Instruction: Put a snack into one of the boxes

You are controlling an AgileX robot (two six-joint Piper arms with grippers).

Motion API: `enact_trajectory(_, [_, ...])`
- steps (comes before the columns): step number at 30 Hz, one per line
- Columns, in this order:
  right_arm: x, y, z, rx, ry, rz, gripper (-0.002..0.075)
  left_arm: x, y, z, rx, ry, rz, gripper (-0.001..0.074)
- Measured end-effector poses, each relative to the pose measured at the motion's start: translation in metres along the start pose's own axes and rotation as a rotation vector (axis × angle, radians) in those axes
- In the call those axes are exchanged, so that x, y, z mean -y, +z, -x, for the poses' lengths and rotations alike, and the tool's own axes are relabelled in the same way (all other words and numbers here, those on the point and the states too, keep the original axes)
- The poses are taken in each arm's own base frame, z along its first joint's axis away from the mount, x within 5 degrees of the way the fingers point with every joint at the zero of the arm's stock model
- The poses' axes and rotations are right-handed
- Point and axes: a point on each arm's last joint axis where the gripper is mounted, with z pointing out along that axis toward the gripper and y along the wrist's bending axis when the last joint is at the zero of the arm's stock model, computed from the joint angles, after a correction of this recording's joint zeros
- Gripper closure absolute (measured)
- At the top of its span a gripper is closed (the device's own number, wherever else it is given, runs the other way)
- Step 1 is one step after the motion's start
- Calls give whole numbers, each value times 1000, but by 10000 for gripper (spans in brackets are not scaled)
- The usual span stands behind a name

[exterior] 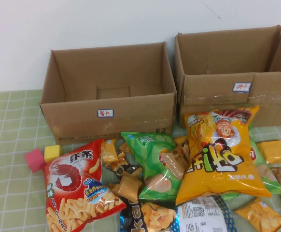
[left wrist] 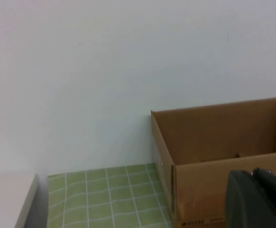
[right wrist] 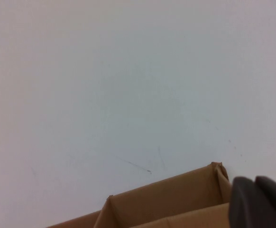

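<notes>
The red shrimp-stick bag (exterior: 77,191) lies flat at the front left of the snack pile, picture side up. The open brown box marked E2 (exterior: 106,116) stands behind it and is empty; it also shows in the left wrist view (left wrist: 214,142). Neither arm shows in the high view. My left gripper (left wrist: 253,175) shows only as dark fingers held together, empty, in front of the E2 box's front wall. My right gripper (right wrist: 254,183) shows the same way, fingers together and empty, raised by a cardboard box's top edge (right wrist: 176,204).
A taller taped box (exterior: 237,92) stands at the back right. A yellow-orange cartoon bag (exterior: 220,154), green chip bags (exterior: 150,162) and several small snack packs crowd the front. A pink cube (exterior: 34,158) and a yellow cube (exterior: 52,153) lie left of the red bag.
</notes>
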Motion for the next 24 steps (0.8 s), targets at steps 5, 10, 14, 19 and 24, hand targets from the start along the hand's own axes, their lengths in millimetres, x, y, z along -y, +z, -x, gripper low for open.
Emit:
enact_trajectory(5, [1, 4, -2, -26, -51, -11, 720, 0, 7, -9, -109, 11, -5, 736])
enact_trajectory(10, [3, 24, -5, -245, -99, -90, 721, 2, 26, -34, -432, -15, -30, 736])
enact_trajectory(14, [6, 46, -10, -494, -158, -165, 722, 7, 44, -51, -659, -83, -86, 736])
enact_trajectory(19, [11, 73, -32, -781, -219, -188, 724, 19, 78, -75, -856, -182, -219, 736])
enact_trajectory(24, [13, 81, -51, -853, -199, -159, 725, 17, 116, -91, -848, -308, -169, 719])
